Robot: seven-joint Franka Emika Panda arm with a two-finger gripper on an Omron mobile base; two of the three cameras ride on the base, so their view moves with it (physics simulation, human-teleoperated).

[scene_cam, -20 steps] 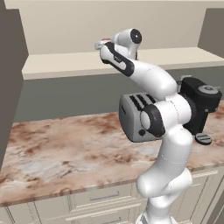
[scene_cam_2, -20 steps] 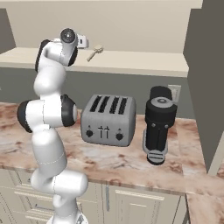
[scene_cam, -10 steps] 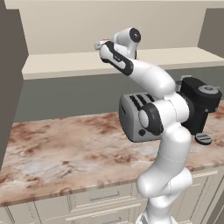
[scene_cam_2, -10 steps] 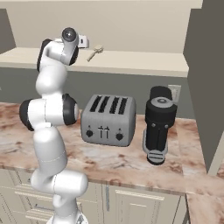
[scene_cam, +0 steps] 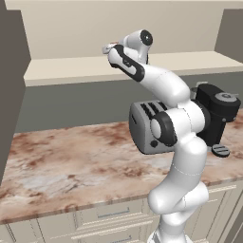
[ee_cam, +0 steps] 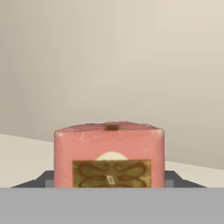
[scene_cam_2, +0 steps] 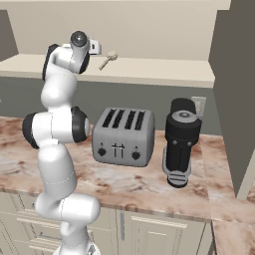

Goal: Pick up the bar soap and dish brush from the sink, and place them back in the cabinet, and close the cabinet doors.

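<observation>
On the left of the cabinet point(scene_cam_2: 149, 74) shelf the gripper point(scene_cam_2: 94, 48) reaches in with its jaws closed on the bar soap point(ee_cam: 109, 155), held above the beige shelf board, while the dish brush point(scene_cam_2: 108, 60) already lies on that board just to the right. To finish well, I would lower the soap until it sits flat, clear of the brush, release, then draw straight back. The soap bears a gold ornamental label with no readable writing; farther right, the toaster point(scene_cam_2: 123, 137) on the tabletop point(scene_cam_2: 149, 184) shows no brand.

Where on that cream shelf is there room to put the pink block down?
The beige shelf lies bare right of the cream-headed dish brush, up to the side wall. Left of the claw it is bare too. Crowded just beside the brush.
</observation>
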